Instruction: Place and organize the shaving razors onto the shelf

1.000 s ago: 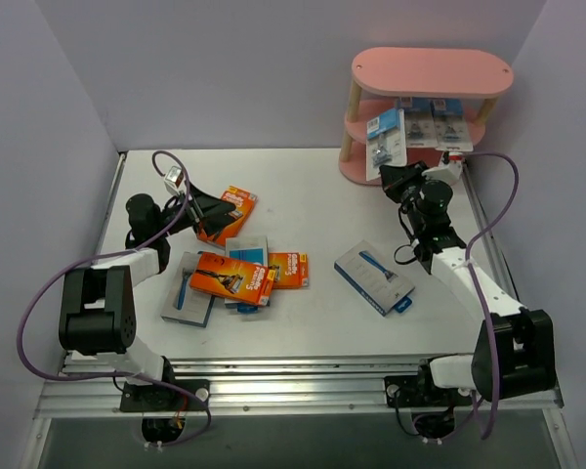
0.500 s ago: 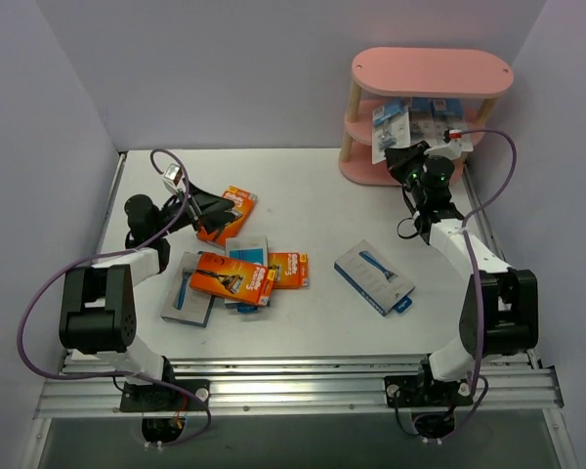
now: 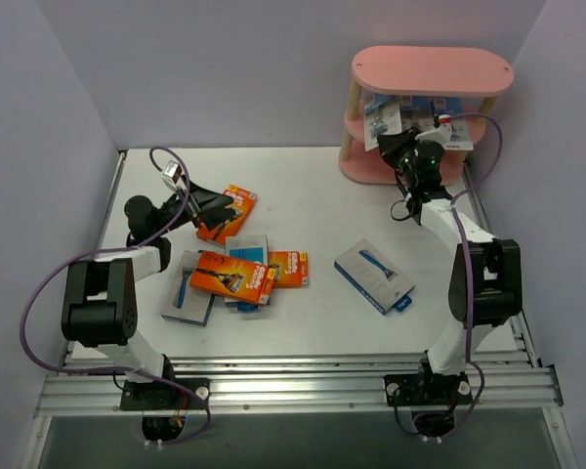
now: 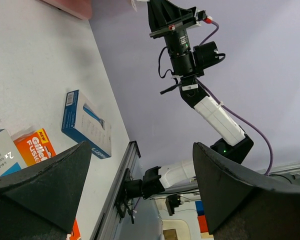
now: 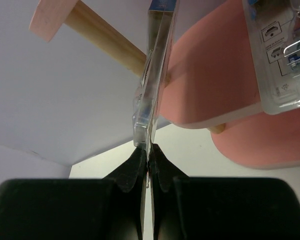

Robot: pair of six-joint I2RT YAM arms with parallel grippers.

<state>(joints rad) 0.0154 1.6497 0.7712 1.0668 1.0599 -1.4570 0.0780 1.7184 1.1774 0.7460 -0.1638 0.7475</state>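
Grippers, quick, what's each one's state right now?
Left gripper: open, nothing between its fingers.
Right gripper: closed on a white-blue clear plastic razor blister card.

The right arm (image 3: 447, 227) is seen stretched far forward from its base, the wrist carried high at the far end. The right pincer (image 3: 395, 149) is aimed up and to the left, its jaws pressed tight on the lower edge of a blister card (image 5: 154, 75), which is held upright and shown edge-on to the wrist camera. The left arm (image 3: 117, 259) is folded high over the table (image 3: 322, 210), its forearm laid out to the right. The left pincer (image 3: 213, 206) is spread wide, both dark fingers (image 4: 45, 185) well apart.
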